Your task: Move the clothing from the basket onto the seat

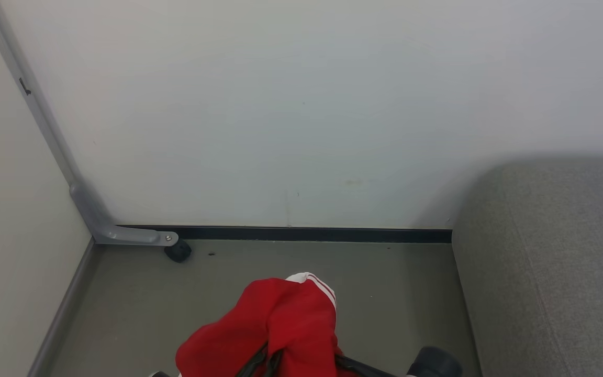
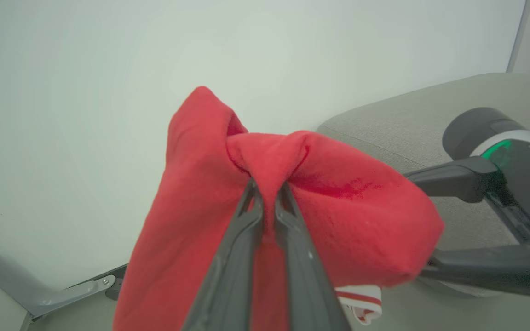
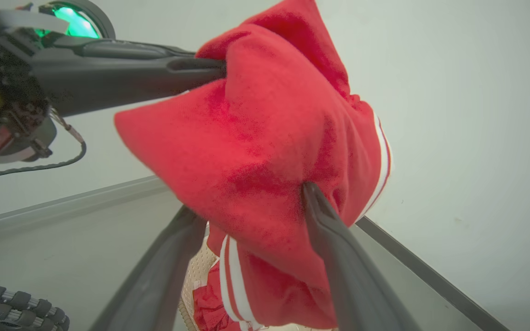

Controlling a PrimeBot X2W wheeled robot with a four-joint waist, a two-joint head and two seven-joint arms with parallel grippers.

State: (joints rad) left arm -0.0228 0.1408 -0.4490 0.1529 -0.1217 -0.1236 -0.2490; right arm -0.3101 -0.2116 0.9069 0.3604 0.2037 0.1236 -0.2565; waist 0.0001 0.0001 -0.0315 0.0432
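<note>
The seat (image 1: 553, 272) sits at 3 o'clock. The clothing (image 1: 280, 319) hangs at 6, off the floor (image 1: 176, 298), pinched in my clenched left jaws. My right jaws stand wide around its side. I think I'm carrying. Next I swing it toward 3, over the seat, then let go.

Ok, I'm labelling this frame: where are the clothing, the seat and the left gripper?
the clothing (image 1: 280, 324): head view, on its red body, under the white stripes.
the seat (image 1: 553, 272): head view, on its grey top surface.
the left gripper (image 2: 268, 191): left wrist view, between its fingertips, shut on the clothing.
</note>
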